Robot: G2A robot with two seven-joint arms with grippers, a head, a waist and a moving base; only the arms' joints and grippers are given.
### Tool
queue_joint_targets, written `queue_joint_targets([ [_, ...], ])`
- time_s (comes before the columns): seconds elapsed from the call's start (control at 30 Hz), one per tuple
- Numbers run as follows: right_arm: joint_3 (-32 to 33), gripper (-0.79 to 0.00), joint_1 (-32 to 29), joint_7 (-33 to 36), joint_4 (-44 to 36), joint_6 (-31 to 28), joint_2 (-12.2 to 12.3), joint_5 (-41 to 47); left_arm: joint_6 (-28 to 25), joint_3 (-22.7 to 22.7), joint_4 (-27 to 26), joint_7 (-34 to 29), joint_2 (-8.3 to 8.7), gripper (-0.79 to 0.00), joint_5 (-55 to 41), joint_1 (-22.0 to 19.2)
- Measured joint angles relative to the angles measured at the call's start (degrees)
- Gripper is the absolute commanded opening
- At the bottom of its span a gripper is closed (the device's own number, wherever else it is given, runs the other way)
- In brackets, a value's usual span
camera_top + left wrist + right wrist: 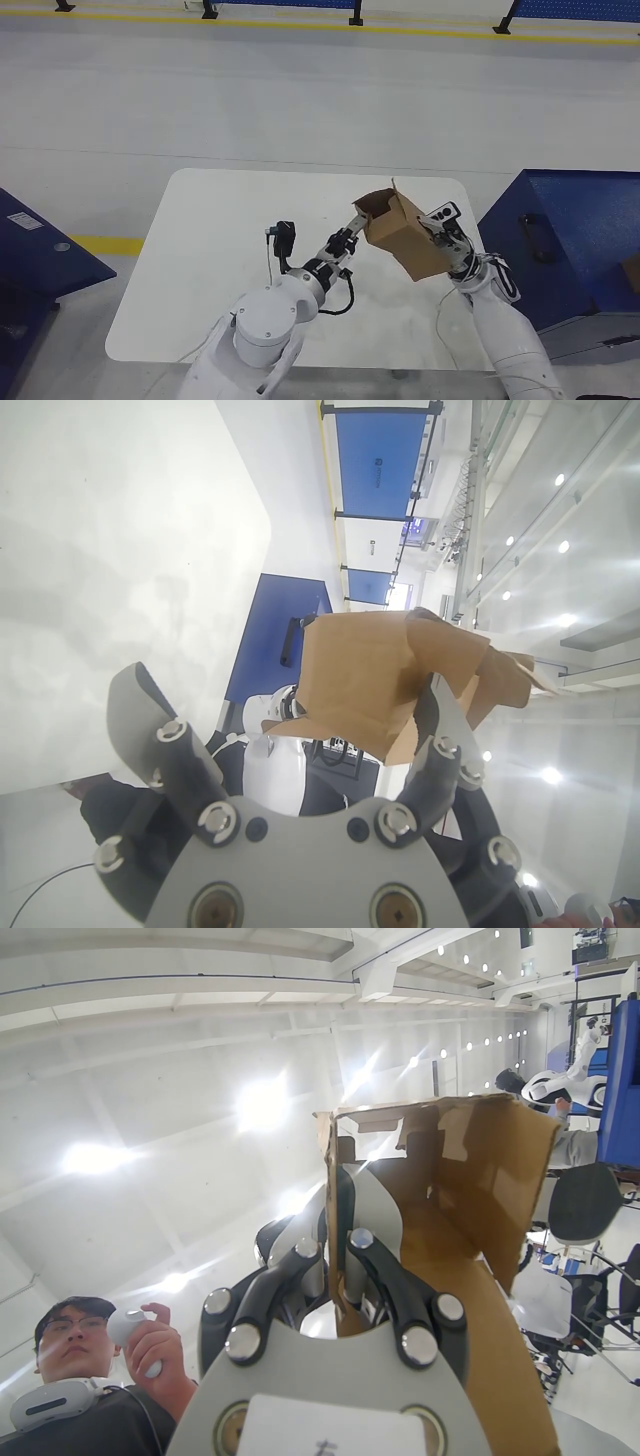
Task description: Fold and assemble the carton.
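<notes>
1. The carton (405, 238), brown cardboard, sits right of centre in the top view, over the right part of the white table (200, 280); it is held up off the tabletop and tilted, its open mouth turned toward the upper left of the frame, with one flap standing up at its top edge.
2. The right gripper (332, 1213) is clenched on the carton; in the right wrist view one finger (375, 1213) lies inside the box and the other outside, with a cardboard wall pinched between them; in the top view this arm comes in from the lower right corner of the frame and meets the carton on its right side.
3. The left gripper (287, 695) is released, its jaws spread wide and holding nothing; in the top view it lies just left of the carton, by the lower lip of the mouth; in the left wrist view one of its fingers overlaps the carton's edge, though whether it touches I cannot tell; the other stands well apart from the cardboard.
4. A blue bin (570, 240) stands at the right edge of the top view, beside the table; a blue container (40, 260) lies at the left edge; a yellow floor stripe (110, 245) runs between that container and the table.
</notes>
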Motion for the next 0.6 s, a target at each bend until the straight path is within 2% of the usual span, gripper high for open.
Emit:
queue_joint_targets([
  [0.33,0.1,-0.785,-0.1,0.0,-0.1,0.4,0.0,-0.8,2.2,-1.2,-0.3,-0.1,0.14,0.0,-0.1,0.3],
  [0.6,-0.5,-0.785,0.1,-0.8,0.1,0.9,-0.2,-1.6,1.0,-0.7,-0.9,-1.4,0.46,0.0,1.9,0.6],
])
